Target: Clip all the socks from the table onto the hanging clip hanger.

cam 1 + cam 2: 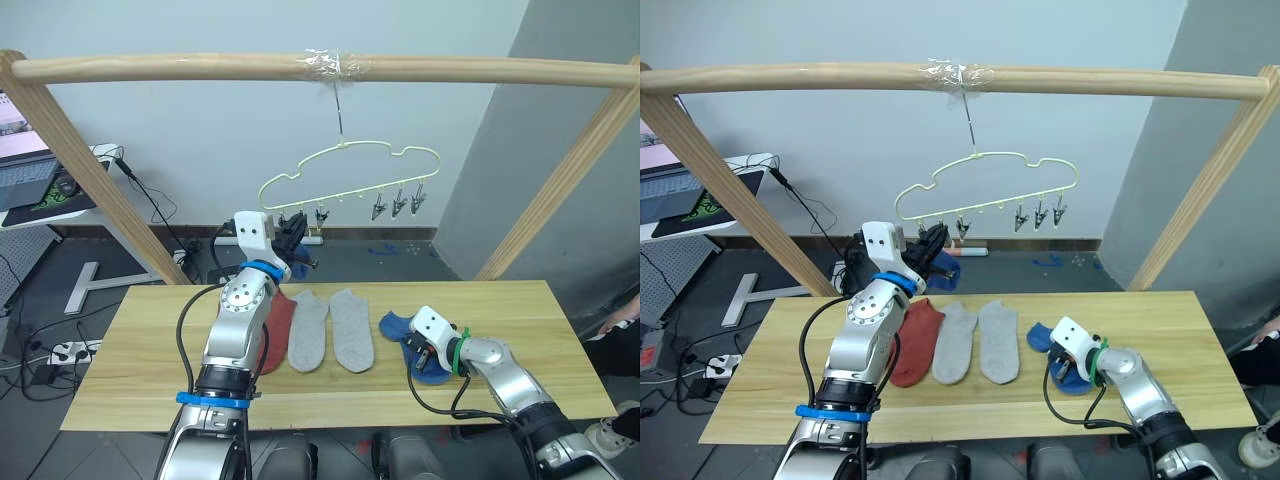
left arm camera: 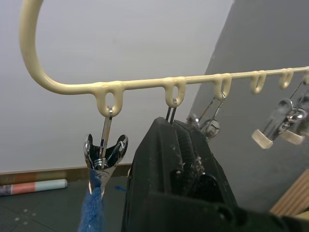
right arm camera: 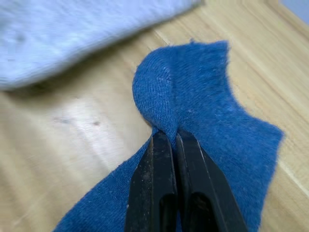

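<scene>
From my head I see the desk point(image 1: 140, 390) with a red sock point(image 1: 917, 342), two grey socks point(image 1: 330, 330) side by side and a blue sock point(image 1: 400, 325) in a row. The hanger point(image 1: 345, 165) hangs by its hook from a wooden bar point(image 1: 180, 68) above the desk. My left jaws point(image 1: 292, 240) are up at the left end of the hanger, by its clips. My right jaws point(image 1: 428, 362) are down on the blue sock on the desk. From my left wrist, my left jaws point(image 2: 181, 145) are pressed together just under the second loop of the hanger, where a clip's wire runs down behind their tips. The clip point(image 2: 104, 154) next to them bites a bit of blue cloth point(image 2: 91, 212). From my right wrist, my right jaws point(image 3: 175, 140) pinch a fold of the blue sock, which lies on the desk near a grey sock point(image 3: 72, 34).
</scene>
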